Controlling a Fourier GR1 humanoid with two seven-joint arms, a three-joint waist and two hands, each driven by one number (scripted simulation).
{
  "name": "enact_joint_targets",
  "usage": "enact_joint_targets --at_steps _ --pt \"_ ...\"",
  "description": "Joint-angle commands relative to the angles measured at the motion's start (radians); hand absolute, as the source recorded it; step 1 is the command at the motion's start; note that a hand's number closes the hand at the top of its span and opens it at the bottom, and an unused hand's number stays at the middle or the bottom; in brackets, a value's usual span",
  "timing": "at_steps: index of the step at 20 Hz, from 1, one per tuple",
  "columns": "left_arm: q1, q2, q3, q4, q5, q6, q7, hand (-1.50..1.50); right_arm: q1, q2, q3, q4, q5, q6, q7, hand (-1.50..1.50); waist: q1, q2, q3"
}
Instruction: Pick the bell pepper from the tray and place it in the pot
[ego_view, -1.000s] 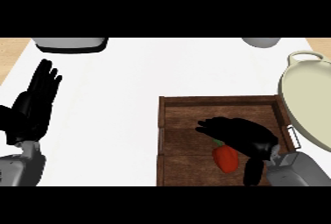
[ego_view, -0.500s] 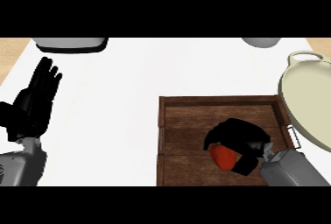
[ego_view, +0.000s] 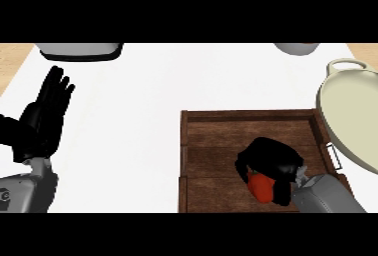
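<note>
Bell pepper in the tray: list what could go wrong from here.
1. The right hand curls over the pepper and hides part of it. If the hold is off-centre, the pepper might slip on lifting.
2. The right wall of the tray and the rim of the pot stand between pepper and pot. A low carry could knock them.

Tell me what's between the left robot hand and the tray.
Head view: only bare white counter between the left robot hand and the tray, up to its left wall.
</note>
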Motion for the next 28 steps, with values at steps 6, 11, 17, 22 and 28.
enact_joint_targets --at_steps 6,11,17,22,28 --pt "0.044 0.031 0.034 -0.052 0.014 -0.010 0.030 0.00 0.308 0.223 -0.087 -0.216 0.039 -0.103 0.451 1.50 -0.026 -0.006 0.004" --pt "0.018 0.017 0.033 -0.031 0.011 -0.012 0.033 0.00 0.397 0.274 -0.046 -0.464 0.063 -0.062 0.590 1.50 -0.012 0.001 0.005" --pt "0.057 -0.024 0.011 -0.016 -0.016 0.009 -0.029 0.00 0.424 0.353 -0.100 -0.716 0.102 -0.245 0.659 1.50 -0.027 -0.003 0.004" --pt "0.027 0.001 0.040 -0.014 0.014 -0.014 -0.007 0.00 0.371 0.349 -0.233 -0.862 0.103 -0.351 0.683 1.50 -0.016 0.001 0.005" --pt "0.010 0.004 0.041 0.009 0.003 -0.021 -0.011 0.00 0.329 0.347 -0.380 -0.985 0.040 -0.327 0.758 1.50 -0.012 0.004 0.005"
